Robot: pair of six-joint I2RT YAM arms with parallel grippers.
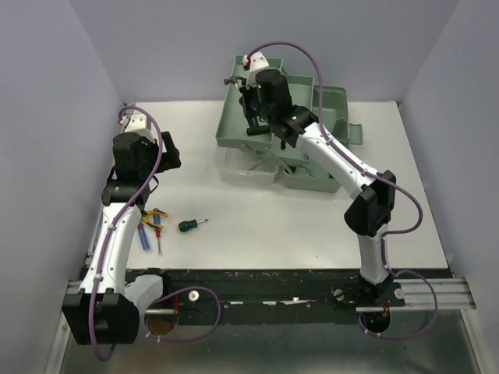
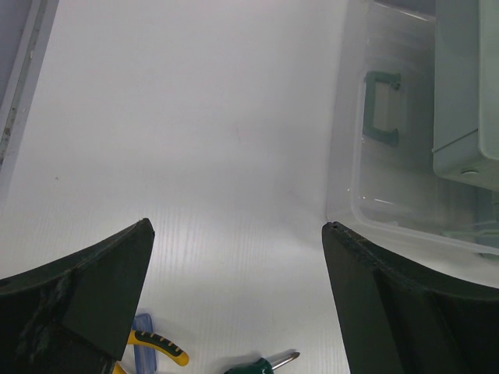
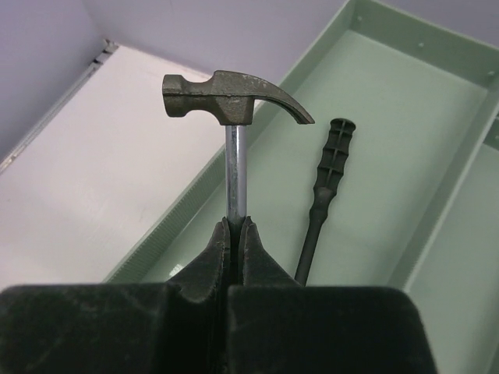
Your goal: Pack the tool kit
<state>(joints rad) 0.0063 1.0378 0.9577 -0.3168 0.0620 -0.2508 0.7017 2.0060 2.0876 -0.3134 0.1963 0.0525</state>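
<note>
The sage-green toolbox stands open at the back of the table, its trays spread out. My right gripper is shut on the metal shaft of the small hammer and holds it above a green tray; its tips pinch the shaft. A black ribbed-handled tool lies in that tray. My left gripper is open and empty above the table. The yellow-handled pliers, a blue screwdriver and a green screwdriver lie below it.
The translucent lid with its green handle lies in front of the toolbox. A thin red screwdriver lies beside the blue one. Grey walls close in the table on the left, the back and the right.
</note>
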